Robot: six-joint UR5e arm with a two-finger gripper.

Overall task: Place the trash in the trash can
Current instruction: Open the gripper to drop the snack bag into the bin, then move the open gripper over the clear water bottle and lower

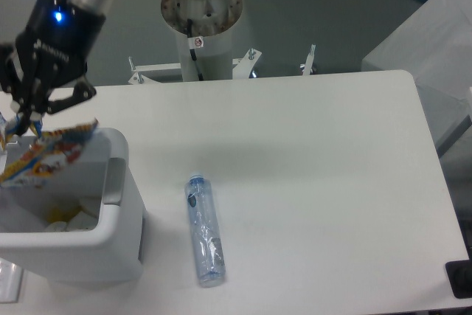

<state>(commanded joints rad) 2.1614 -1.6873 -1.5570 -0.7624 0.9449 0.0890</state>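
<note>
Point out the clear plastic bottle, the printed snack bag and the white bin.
Clear plastic bottle (203, 234), fixed camera, mid-body.
Printed snack bag (44, 153), fixed camera, printed face.
White bin (124, 204), fixed camera, right rim.

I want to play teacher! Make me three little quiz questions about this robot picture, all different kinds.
1. True or false: the clear crushed plastic bottle lies inside the white boxy plastic bin.
2. What does the black two-finger gripper hold?
A. a spoon
B. the blue snack bag with yellow-orange print
C. a cup
3. Fill in: the bag hangs over the ___.

Key: 1 false, it lies on the white table; 2 B; 3 bin.
</note>
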